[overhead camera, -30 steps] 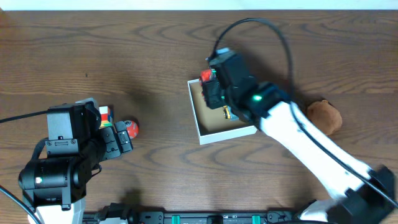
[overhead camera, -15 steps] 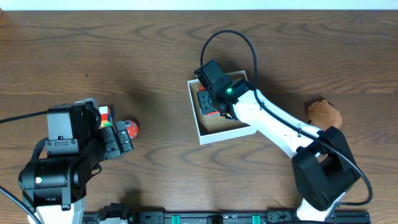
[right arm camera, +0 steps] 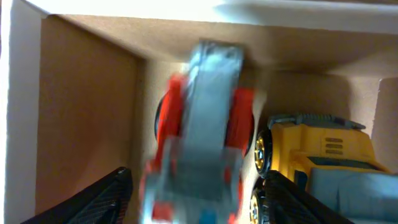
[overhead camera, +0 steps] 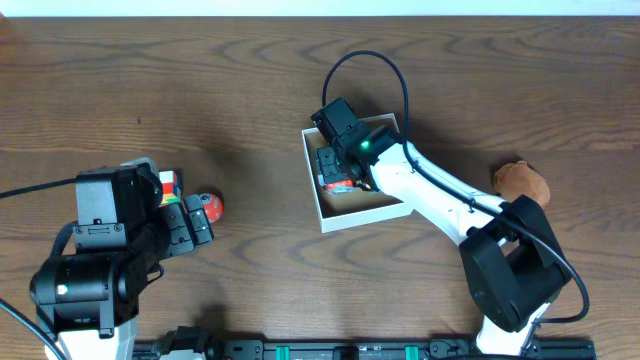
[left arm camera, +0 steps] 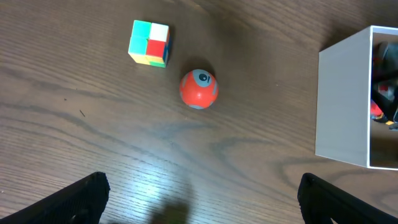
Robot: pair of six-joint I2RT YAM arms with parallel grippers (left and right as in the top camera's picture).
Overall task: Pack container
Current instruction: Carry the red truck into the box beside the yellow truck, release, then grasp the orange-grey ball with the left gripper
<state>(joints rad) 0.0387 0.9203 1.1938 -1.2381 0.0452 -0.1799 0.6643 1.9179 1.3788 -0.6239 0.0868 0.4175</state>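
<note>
The container (overhead camera: 360,217), a white shallow box with a brown inside (right arm camera: 81,112), sits right of the table's middle; its white wall (left arm camera: 342,99) shows in the left wrist view. My right gripper (overhead camera: 337,158) reaches down into its left half, open (right arm camera: 199,199). A red and grey toy car (right arm camera: 202,124) lies blurred between the spread fingers, with gaps on both sides (overhead camera: 335,172). A yellow toy truck (right arm camera: 323,155) rests beside it in the box. My left gripper (overhead camera: 200,222) hovers wide open (left arm camera: 199,199) at the left, holding nothing.
An orange ball (left arm camera: 198,89) and a coloured cube (left arm camera: 150,42) lie on the wood ahead of the left gripper, the ball (overhead camera: 207,206) and the cube (overhead camera: 170,185) close to it from above. A brown plush lump (overhead camera: 521,185) sits right of the box.
The right gripper came down into the box with the red car, then its jaws widened and the car came loose. The left arm has not moved.
</note>
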